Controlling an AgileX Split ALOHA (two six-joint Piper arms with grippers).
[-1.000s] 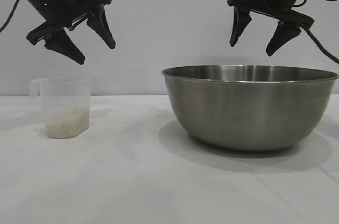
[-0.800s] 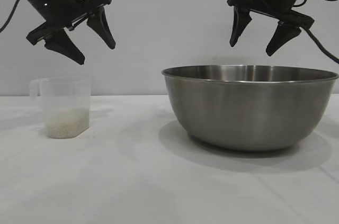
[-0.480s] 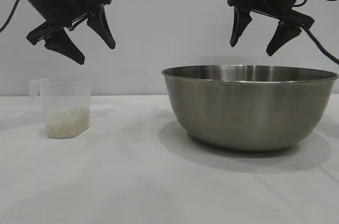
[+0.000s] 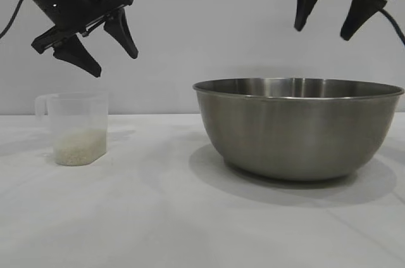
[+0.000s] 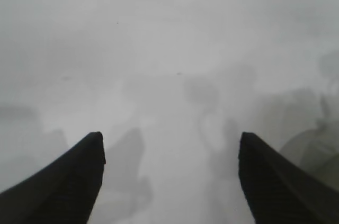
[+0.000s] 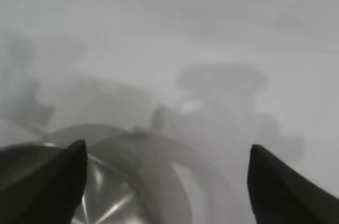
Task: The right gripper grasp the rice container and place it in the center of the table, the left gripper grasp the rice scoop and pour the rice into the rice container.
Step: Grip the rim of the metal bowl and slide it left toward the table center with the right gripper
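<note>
The rice container, a large steel bowl, stands on the white table right of centre. My right gripper hangs open high above its rim, holding nothing. In the right wrist view the right gripper is spread wide, with the bowl's rim blurred below one finger. The rice scoop, a small clear cup with a side handle, stands at the left with rice in its bottom. My left gripper hovers open and tilted just above and right of it. The left wrist view shows the left gripper over bare table.
A plain grey wall closes the back. Bare tabletop lies between the scoop and the bowl and along the front edge. Cables trail from both arms.
My right gripper has risen and shifted to the right, away from the bowl's rim, with its fingers still about as wide apart. The left arm, scoop and bowl have not moved.
</note>
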